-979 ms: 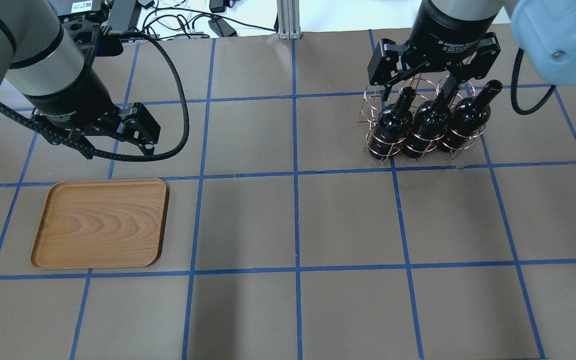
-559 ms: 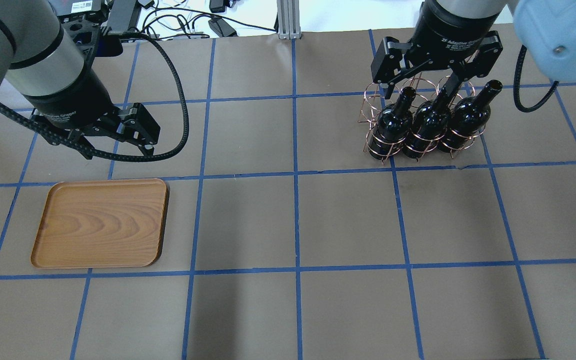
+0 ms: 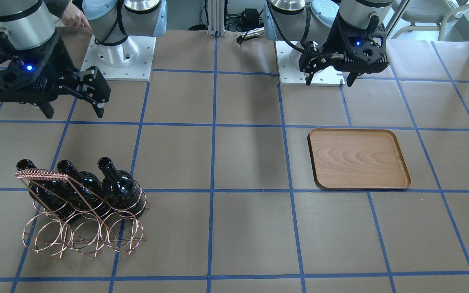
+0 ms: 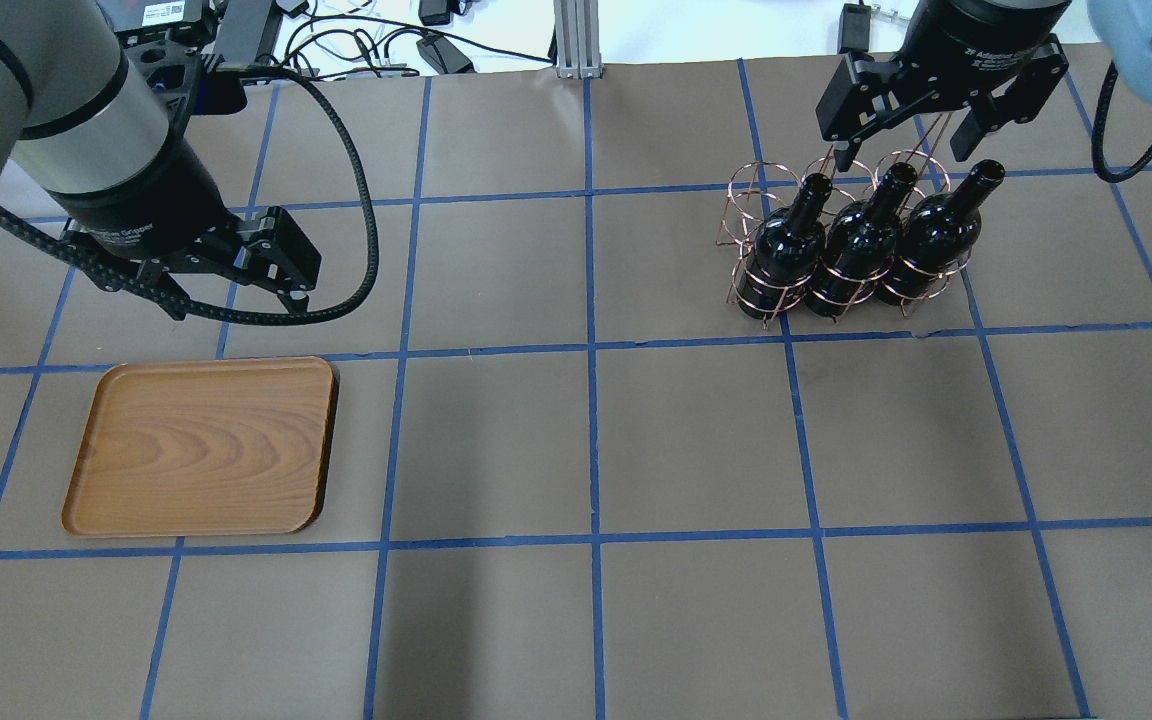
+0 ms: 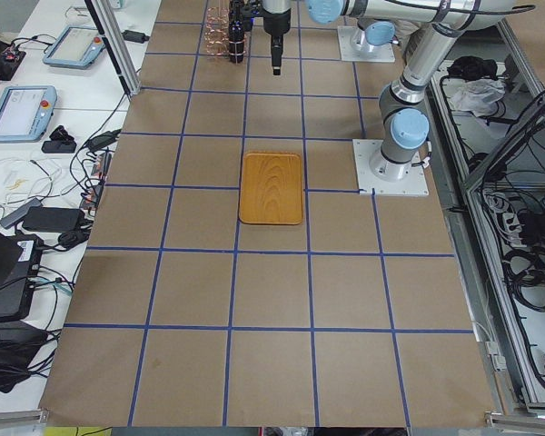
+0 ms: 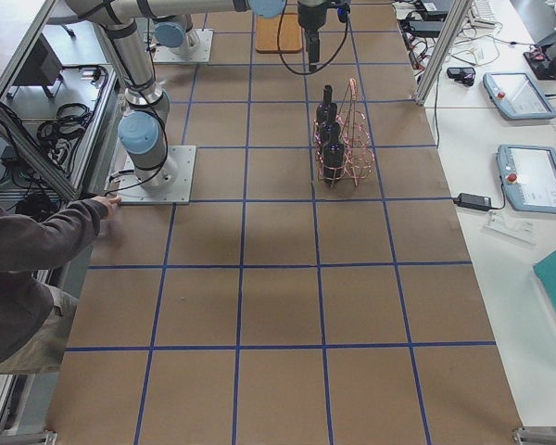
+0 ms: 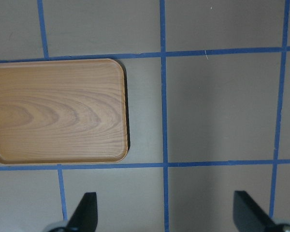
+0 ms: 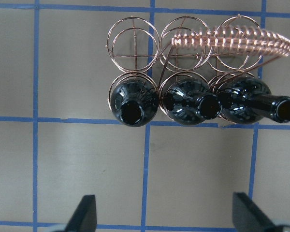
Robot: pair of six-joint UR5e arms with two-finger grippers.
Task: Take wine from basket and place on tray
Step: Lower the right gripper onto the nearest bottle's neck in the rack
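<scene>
Three near-black wine bottles (image 4: 861, 245) stand in one row of the copper wire basket (image 4: 748, 196), at the far right in the overhead view. They also show from above in the right wrist view (image 8: 188, 101), with the basket's coiled handle (image 8: 232, 41) behind them. My right gripper (image 4: 901, 155) is open and empty above the bottle necks, touching nothing. The wooden tray (image 4: 201, 445) lies empty at the left. My left gripper (image 4: 236, 300) is open and empty, high above the table, to the right of the tray.
Brown paper with a blue tape grid covers the table. Cables and a metal post (image 4: 573, 40) sit past the far edge. The arm bases (image 3: 116, 53) are bolted at the robot's side. A person (image 6: 28, 269) stands by the right arm's base.
My right gripper has moved up and to the right in the overhead view, away from the middle bottle's neck, still open. The left arm, bottles and tray have not moved.
</scene>
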